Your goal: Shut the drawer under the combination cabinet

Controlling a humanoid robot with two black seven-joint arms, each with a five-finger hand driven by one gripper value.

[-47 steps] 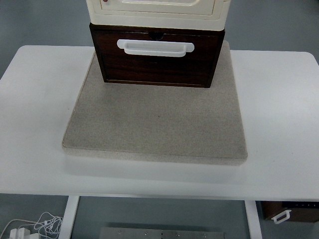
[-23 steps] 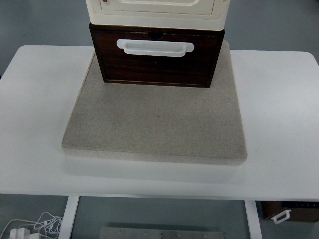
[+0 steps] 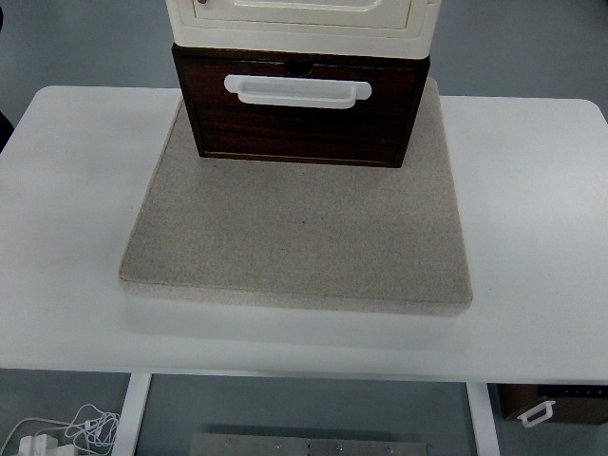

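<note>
The dark wooden drawer (image 3: 299, 109) with its white handle (image 3: 296, 89) stands at the far side of the grey mat (image 3: 294, 237), under the cream cabinet (image 3: 302, 21). It seems to stick out (not yet closed). No robot hand is visible, so the push remains undone.
</note>
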